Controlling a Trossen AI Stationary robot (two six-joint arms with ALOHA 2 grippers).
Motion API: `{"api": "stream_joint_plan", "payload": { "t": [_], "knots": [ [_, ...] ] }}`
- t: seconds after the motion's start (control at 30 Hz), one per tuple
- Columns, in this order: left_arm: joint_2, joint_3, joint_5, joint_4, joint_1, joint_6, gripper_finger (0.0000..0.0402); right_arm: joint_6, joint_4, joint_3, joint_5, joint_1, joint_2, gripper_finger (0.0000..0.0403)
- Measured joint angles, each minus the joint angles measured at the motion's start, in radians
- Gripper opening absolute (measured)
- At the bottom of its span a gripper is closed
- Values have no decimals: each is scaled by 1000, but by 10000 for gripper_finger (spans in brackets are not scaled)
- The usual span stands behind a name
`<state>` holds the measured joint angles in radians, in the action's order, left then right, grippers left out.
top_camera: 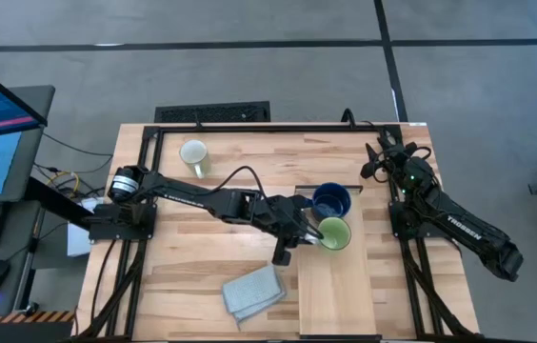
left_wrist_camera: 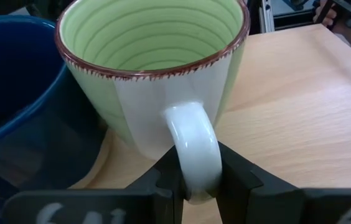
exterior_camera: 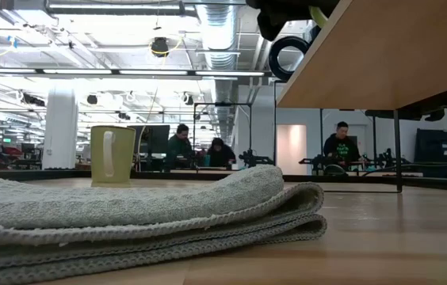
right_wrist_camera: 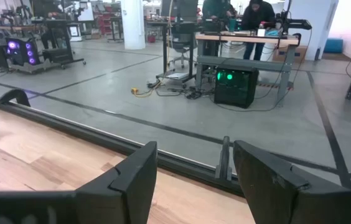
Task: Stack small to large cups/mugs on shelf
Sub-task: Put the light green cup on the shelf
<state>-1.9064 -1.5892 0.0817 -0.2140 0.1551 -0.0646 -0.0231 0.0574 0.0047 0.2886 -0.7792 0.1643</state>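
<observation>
We see the left gripper (left_wrist_camera: 198,180) clamped on the handle of the light green mug (left_wrist_camera: 154,68), which stands on the shelf (top_camera: 330,286) touching the dark blue mug (top_camera: 331,200) just beyond it. The cream mug (top_camera: 193,154) stands well apart on the table (top_camera: 183,257). The right gripper (right_wrist_camera: 194,171) waits with fingers apart at the table's edge.

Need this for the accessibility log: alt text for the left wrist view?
The left tool grips the white handle of the light green mug, which stands upright on the light-wood shelf, its inside ringed and its rim brown. The dark blue mug sits right beside it.
</observation>
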Motion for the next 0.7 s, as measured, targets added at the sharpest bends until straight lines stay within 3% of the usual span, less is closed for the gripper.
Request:
{"api": "stream_joint_plan", "payload": {
  "t": [0.7],
  "knots": [
    [0,-15,-17,-38,1,4,57,-2,0,0,0,0,0,235]
  ]
}}
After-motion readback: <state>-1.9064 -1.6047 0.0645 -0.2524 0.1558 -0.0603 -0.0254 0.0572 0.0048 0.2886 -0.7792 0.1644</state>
